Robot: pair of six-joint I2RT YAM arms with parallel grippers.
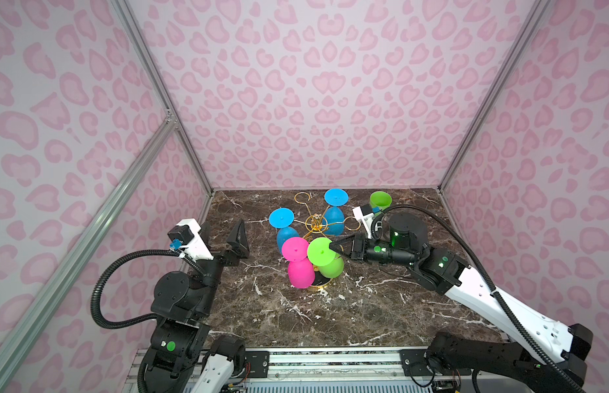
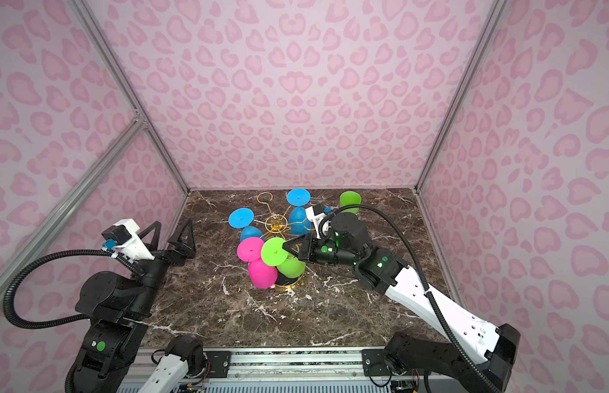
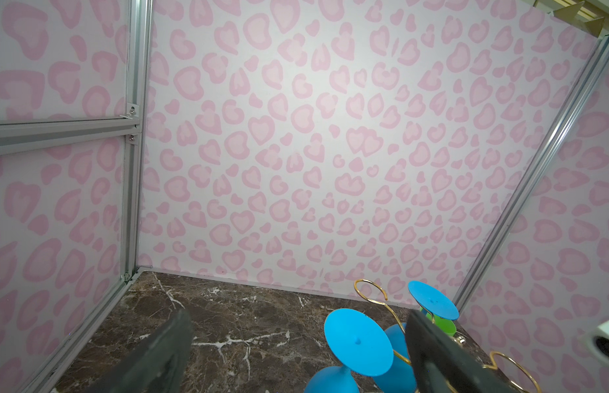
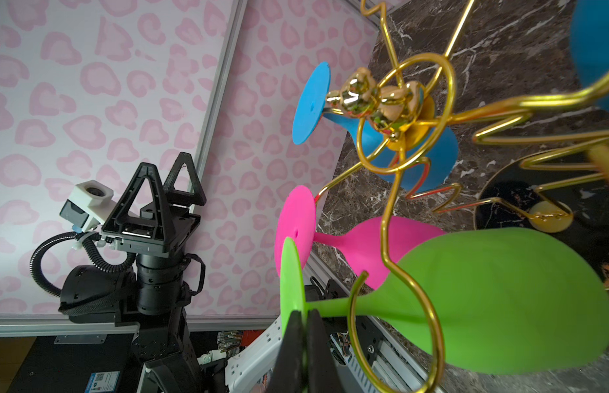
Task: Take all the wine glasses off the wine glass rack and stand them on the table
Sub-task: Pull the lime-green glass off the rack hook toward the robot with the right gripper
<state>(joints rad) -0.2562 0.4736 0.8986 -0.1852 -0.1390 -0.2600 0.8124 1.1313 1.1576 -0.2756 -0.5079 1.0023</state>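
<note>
The gold wire wine glass rack (image 1: 315, 223) (image 2: 277, 223) (image 4: 395, 102) stands mid-table on its black round base (image 4: 521, 190). A green wine glass (image 1: 332, 267) (image 2: 291, 267) (image 4: 500, 299) hangs upside down at the rack's near side, its stem inside a gold hook loop. My right gripper (image 1: 333, 247) (image 2: 286, 248) (image 4: 305, 311) is shut on the rim of that glass's flat foot, reaching in from the right. My left gripper (image 1: 225, 228) (image 2: 173, 223) (image 3: 296, 316) stands open at the table's left edge, holding nothing.
A pink glass (image 1: 299, 268) hangs right beside the green one, their feet overlapping in the top views. Two blue glasses (image 1: 282, 217) (image 1: 335, 197) hang on the rack's far arms. A green cup (image 1: 380, 200) stands at the back right. Patterned walls close three sides.
</note>
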